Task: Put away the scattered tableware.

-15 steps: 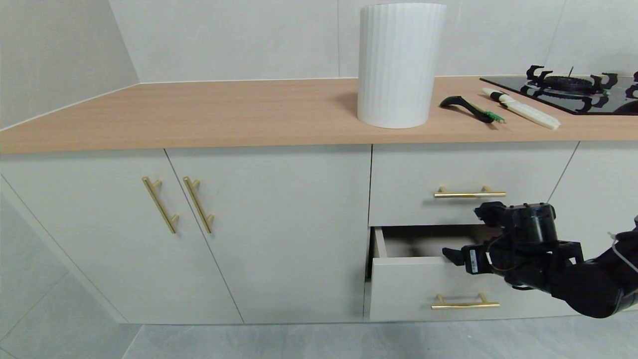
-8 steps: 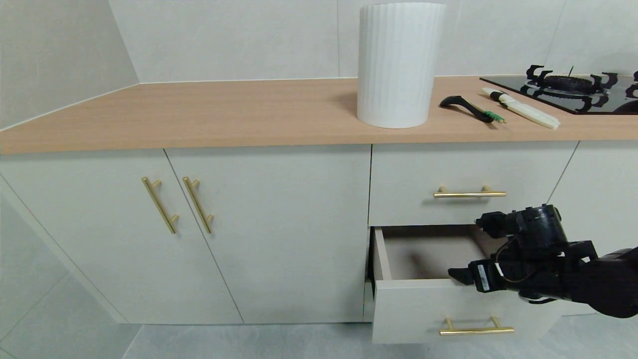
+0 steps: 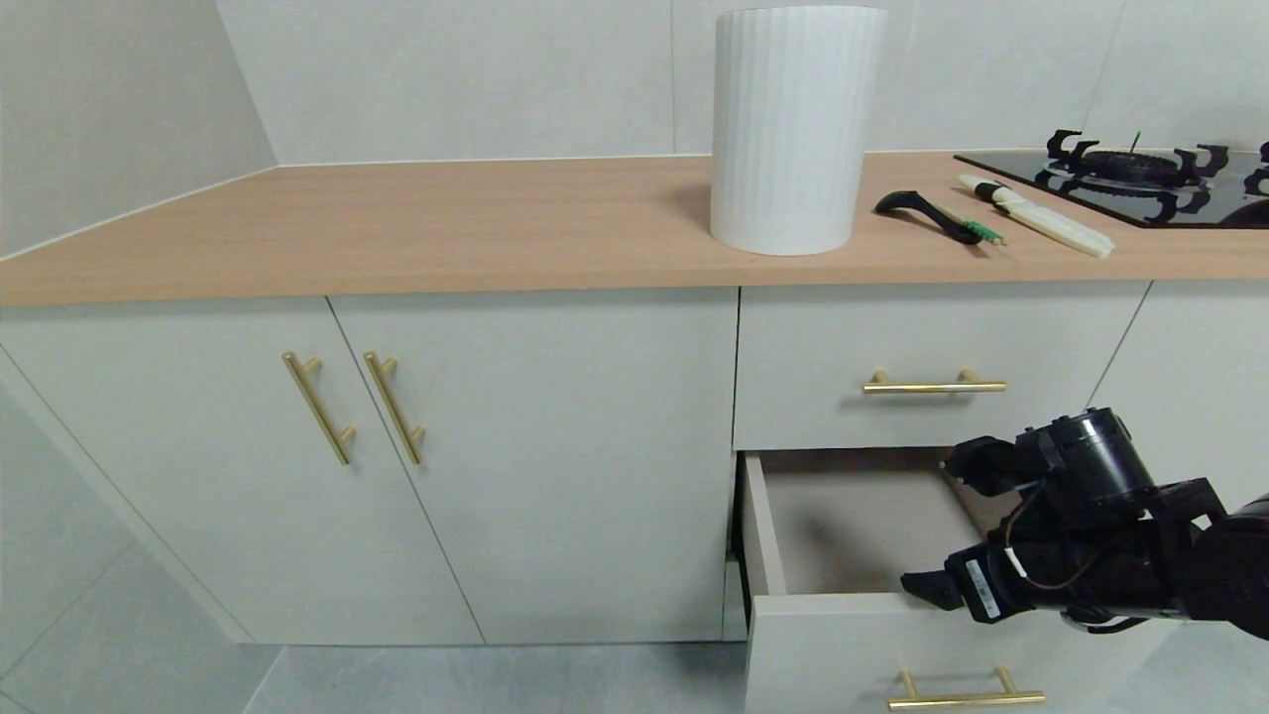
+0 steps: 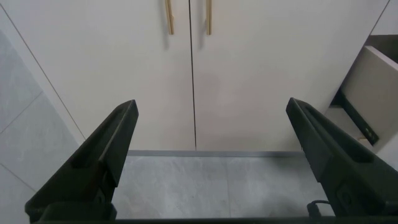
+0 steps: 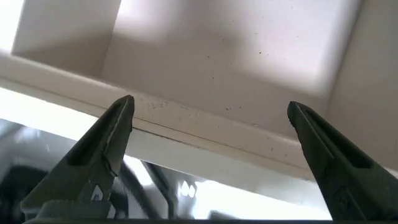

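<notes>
Lower drawer [image 3: 843, 526] is found open, with its front panel projecting well out past the cabinet face. Its grey floor and left side wall are exposed from above. Upper drawer [image 3: 932, 337] directly above is shut, flush with the double doors [image 3: 535, 456].

Right gripper [image 3: 950, 524] is held at the lower drawer's front rim with jaws spread wide and nothing gripped. One finger is seen over the drawer interior, the other at the rim. Contact with the rim cannot be told.

Left gripper [image 4: 211, 109] is spread wide too, with nothing between the fingers. It is faced at the double doors, with open floor below.

Tableware is located on the countertop [image 3: 446, 228]. A black-handled utensil [image 3: 932, 213] and a cream utensil [image 3: 1041, 226] are laid just beside each other, apart, between the white ribbed cylinder [image 3: 796, 129] and the hob [image 3: 1130, 183]. Both are near the counter's front edge, above the drawers and well apart from the right gripper. The cylinder's contents cannot be told.
</notes>
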`<state>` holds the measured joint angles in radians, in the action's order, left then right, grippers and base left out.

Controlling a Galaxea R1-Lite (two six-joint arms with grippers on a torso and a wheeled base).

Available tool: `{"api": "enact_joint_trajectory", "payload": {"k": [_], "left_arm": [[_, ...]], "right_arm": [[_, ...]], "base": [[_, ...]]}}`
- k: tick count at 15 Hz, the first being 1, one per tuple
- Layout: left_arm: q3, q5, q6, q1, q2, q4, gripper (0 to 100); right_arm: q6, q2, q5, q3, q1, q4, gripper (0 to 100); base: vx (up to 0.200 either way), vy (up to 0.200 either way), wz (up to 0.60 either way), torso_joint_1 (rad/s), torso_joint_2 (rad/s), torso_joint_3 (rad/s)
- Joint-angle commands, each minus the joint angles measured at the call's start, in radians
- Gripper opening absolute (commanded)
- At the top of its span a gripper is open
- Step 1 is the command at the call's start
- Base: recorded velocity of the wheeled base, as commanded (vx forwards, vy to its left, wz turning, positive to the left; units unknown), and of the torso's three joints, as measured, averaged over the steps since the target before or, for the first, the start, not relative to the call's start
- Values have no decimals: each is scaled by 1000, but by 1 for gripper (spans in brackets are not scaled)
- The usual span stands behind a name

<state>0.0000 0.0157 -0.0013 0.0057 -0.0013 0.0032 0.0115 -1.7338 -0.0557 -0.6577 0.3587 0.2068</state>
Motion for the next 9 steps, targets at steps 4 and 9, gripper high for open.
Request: {"api": "enact_joint_trajectory", "payload": {"k": [4,9], "left_arm": [[0,0,0,0,1,0,100],[0,1,0,0,1,0,100]], "right_arm": [[53,60,1,0,29,-112,100],[93,112,-1,-3,65,-260,100]], "base": [[0,0,0,0,0,0],[0,0,0,0,0,0]]}}
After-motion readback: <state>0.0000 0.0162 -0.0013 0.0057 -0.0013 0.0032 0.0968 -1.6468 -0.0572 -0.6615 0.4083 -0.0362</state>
